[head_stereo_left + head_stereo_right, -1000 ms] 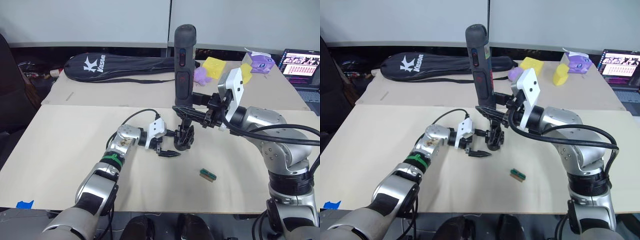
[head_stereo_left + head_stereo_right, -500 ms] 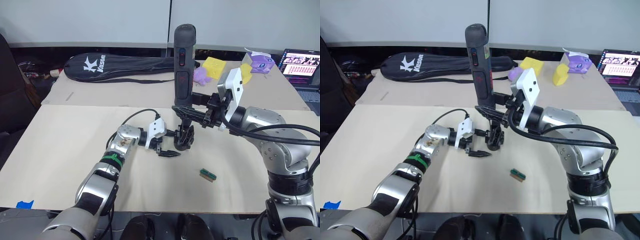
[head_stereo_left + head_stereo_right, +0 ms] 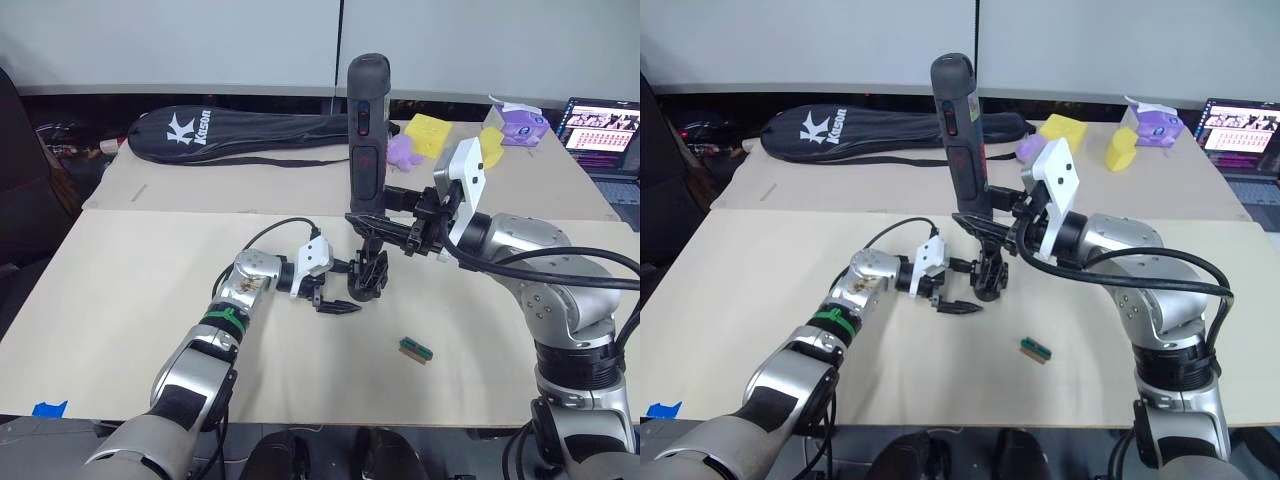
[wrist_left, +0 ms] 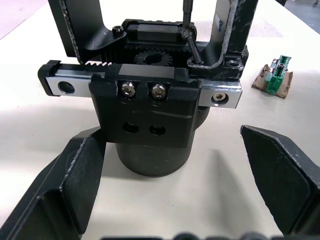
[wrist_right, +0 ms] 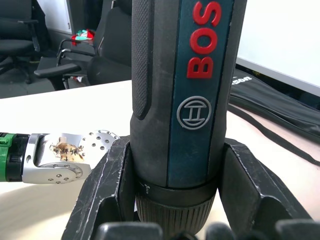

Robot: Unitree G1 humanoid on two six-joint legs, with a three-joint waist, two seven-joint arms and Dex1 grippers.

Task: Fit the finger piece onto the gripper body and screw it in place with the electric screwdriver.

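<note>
Nearest the robot, the front strip of the beige table (image 3: 120, 300) lies bare, with open surface running out to the left edge. A small green block (image 3: 415, 349) lies alone right of centre, well apart from the work.

At mid-table the left gripper (image 3: 338, 291) lies low over the surface, its black fingers (image 4: 65, 185) spread wide to either side of the gripper body (image 3: 368, 275). The left wrist view shows a gap on one side, while on the other I cannot tell whether the finger touches the round base. The body stands upright on that base, a toothed rack and a silver rail running crosswise over its face.

Directly above it the electric screwdriver (image 3: 365, 130) stands nearly vertical, long axis up and down, bit pointing down into the top of the body; the thin bit (image 4: 186, 12) sits on top of a long threaded screw. The right gripper (image 3: 385, 222) is clamped on the tool's lower barrel, one finger (image 5: 105, 190) on each side.

Beyond a seam in the table lie a long black racket bag (image 3: 240, 132), then yellow (image 3: 428, 133) and purple (image 3: 402, 150) foam shapes, and an open laptop (image 3: 602, 130) at the far right.
</note>
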